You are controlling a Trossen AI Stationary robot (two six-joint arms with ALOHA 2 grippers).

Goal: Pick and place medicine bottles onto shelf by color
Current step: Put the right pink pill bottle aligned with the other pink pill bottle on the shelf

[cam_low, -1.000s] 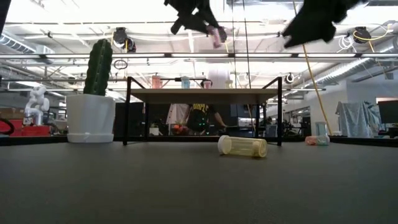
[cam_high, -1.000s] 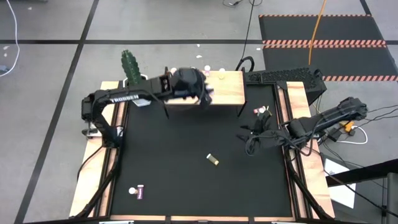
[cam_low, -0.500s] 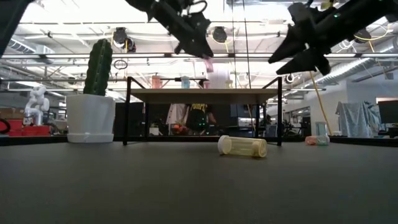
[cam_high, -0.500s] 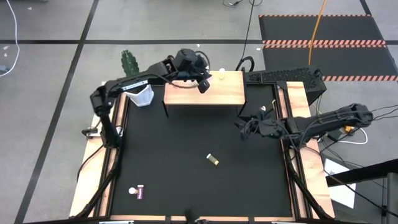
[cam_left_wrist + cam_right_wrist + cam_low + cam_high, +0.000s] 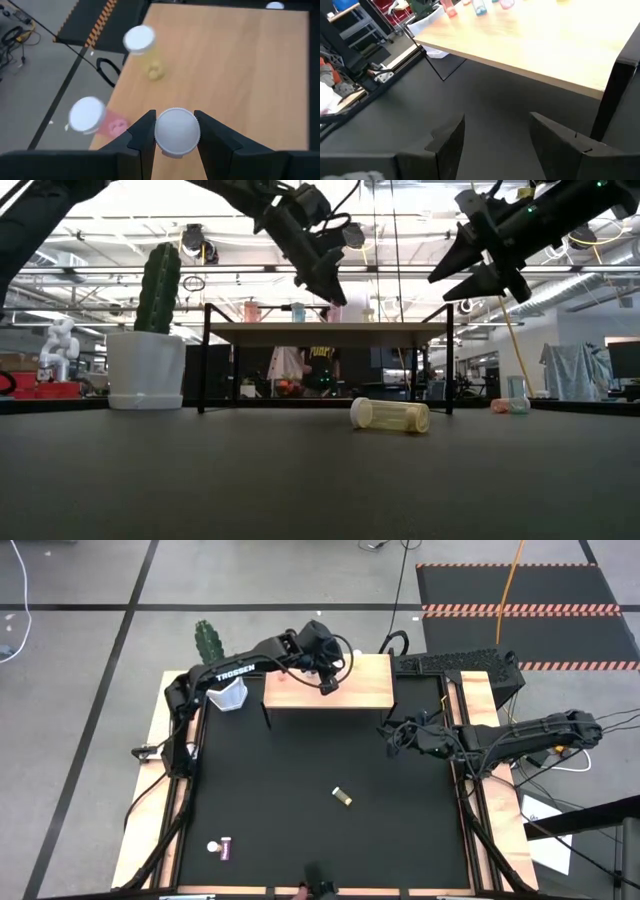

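**Left arm over the shelf with a capped bottle in its fingers**

Since a second ago the left arm has swung from the front edge of the shelf (image 5: 330, 683) out to its far side, and the right arm has stretched toward the shelf's right legs.

Now the left gripper (image 5: 327, 680) hangs above the wooden top, its two fingers (image 5: 144, 131) pinching a held bottle (image 5: 177, 132) by the sides, the white cap sitting squarely between them and facing the wrist camera. From table height the gripper tip (image 5: 327, 288) points down just above the board, and a pink body shows at it.

Beyond the held one, on the far edge of the board, stand a yellow bottle (image 5: 143, 46) and a pink bottle (image 5: 95, 116), both upright, apart from each other. More small bottles (image 5: 478, 6) line the shelf's other end.

The right gripper (image 5: 392, 735) hovers over the black mat near the shelf's right legs, fingers (image 5: 449, 140) spread, nothing between them.

On the mat a yellowish bottle (image 5: 342, 797) lies on its side, midway down. A purple bottle (image 5: 221, 848) lies near the front left corner. A cactus pot (image 5: 146, 368) stands left of the shelf.
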